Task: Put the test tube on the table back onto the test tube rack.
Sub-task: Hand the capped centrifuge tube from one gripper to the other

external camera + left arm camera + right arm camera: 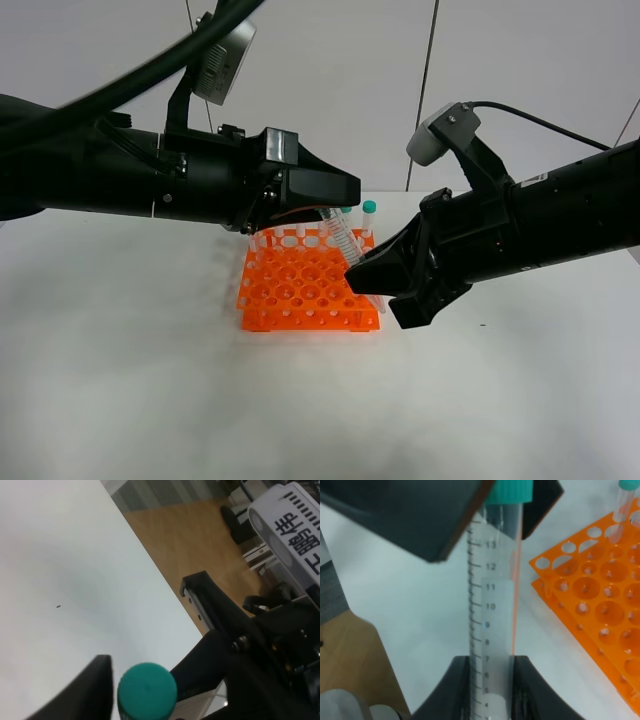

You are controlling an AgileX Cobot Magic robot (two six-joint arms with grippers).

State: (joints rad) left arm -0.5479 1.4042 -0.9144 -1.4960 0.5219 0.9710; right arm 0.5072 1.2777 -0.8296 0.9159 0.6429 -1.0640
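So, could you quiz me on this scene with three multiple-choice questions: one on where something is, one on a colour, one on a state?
1. Where is the test tube that the right gripper has?
A) lying on the table
B) lifted in the air
C) on the floor

2. What colour is the test tube rack?
A) orange
B) blue
C) green

3. How is the right gripper?
A) wide open
B) out of sight
C) shut on the test tube

Answers:
1 B, it hangs clear of the table.
2 A, its grid of holes is bright orange.
3 C, its fingers press both sides of the tube.
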